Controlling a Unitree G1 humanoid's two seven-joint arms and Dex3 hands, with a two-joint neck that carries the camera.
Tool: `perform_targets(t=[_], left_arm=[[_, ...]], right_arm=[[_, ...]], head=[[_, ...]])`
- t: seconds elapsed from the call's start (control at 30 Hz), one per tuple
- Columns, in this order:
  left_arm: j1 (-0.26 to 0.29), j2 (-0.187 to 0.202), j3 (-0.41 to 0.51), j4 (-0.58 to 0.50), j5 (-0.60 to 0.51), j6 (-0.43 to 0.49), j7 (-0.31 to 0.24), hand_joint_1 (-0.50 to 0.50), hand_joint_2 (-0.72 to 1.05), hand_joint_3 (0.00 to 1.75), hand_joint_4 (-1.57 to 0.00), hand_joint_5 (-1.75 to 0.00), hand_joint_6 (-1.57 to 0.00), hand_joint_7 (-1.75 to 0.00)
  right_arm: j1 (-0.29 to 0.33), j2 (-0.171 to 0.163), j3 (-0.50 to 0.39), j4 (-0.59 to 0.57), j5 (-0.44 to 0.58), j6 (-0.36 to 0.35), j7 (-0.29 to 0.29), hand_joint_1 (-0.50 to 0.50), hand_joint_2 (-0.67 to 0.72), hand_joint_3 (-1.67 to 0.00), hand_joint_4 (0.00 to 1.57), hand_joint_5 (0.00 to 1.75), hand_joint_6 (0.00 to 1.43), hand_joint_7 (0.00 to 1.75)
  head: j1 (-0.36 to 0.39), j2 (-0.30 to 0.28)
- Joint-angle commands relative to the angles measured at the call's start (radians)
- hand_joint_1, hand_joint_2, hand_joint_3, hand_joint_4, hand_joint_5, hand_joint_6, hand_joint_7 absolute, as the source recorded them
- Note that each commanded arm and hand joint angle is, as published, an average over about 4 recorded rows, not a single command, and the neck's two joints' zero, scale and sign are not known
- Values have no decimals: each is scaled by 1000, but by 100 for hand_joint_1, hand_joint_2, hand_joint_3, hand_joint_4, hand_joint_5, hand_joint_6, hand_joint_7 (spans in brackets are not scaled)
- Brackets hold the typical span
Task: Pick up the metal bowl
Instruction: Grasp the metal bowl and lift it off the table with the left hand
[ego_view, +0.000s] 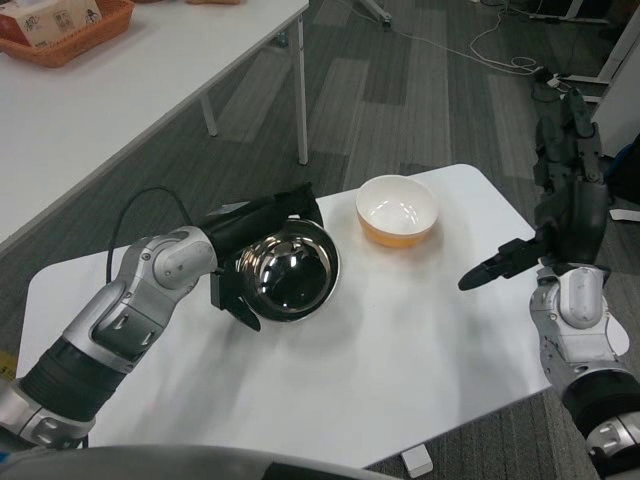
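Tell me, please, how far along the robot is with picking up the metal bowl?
Done: the left hand has reached the metal bowl, fingers around its rim. In hand: gripping the tilted bowl. Left: lifting it clear of the white table; whether it has left the surface is unclear.

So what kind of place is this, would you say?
Probably an office or lab workspace: grey carpet tiles, loose cables on the floor, and plain white work tables with a basket on the far one.

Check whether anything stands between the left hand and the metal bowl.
Nothing visible does. The left hand is already at the metal bowl, its fingers wrapped around the rim on the bowl's left side. The orange bowl sits apart to the right, and the right hand hangs by the table's right edge.
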Motion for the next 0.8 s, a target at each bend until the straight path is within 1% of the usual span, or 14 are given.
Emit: perform_targets(t=[0.03, 0.1, 0.27, 0.37, 0.43, 0.5, 0.57, 0.63, 0.73, 0.8], left_arm=[[21, 1, 41, -17, -39, -4, 16, -30, 96, 148, -118, -175, -48, -175], [23, 8, 53, -28, -69, -4, 19, -30, 96, 148, -121, -175, -50, -175], [22, 16, 74, -40, -84, 0, 20, -30, 96, 153, -125, -175, -56, -175], [20, 19, 79, -50, -85, 11, 19, -30, 96, 157, -129, -175, -63, -171], [15, 21, 79, -59, -86, 25, 13, -30, 96, 157, -132, -175, -67, -168], [7, 27, 77, -72, -91, 59, -3, -31, 96, 157, -134, -175, -68, -168], [-9, 43, 68, -90, -100, 117, -27, -31, 96, 157, -135, -175, -68, -168], [-36, 73, 49, -107, -121, 188, -56, -31, 96, 157, -135, -175, -68, -168], [-78, 131, 22, -124, -198, 273, -77, -30, 96, 157, -135, -175, -68, -168], [-106, 164, 8, -131, -257, 311, -83, -30, 96, 161, -135, -175, -68, -168]], right_arm=[[12, 5, -10, -10, 7, -7, -1, -33, 66, 0, 0, 0, 0, 0], [12, 6, -10, -9, 7, -7, -1, -33, 66, 0, 0, 0, 0, 0], [11, 8, -10, -6, 7, -7, -1, -33, 66, 0, 0, 0, 0, 0], [11, 11, -11, -3, 7, -7, -1, -33, 66, 0, 0, 0, 0, 0], [11, 12, -12, -1, 6, -7, -1, -33, 66, 0, 0, 0, 0, 0], [9, 13, -13, 2, 6, -7, -1, -33, 66, 0, 0, 0, 0, 0], [6, 13, -13, 6, 6, -7, -1, -33, 66, 0, 0, 0, 0, 0], [3, 13, -13, 11, 6, -7, -1, -33, 66, 0, 0, 0, 0, 0], [1, 13, -13, 18, 6, -6, -1, -33, 66, 0, 0, 0, 0, 0], [0, 13, -13, 21, 5, -4, 0, -33, 65, 0, 0, 0, 0, 0]], head=[[1, 6], [2, 9], [6, 30], [5, 54], [2, 69], [-1, 97], [-6, 124], [-16, 157], [-33, 204], [-47, 232]])
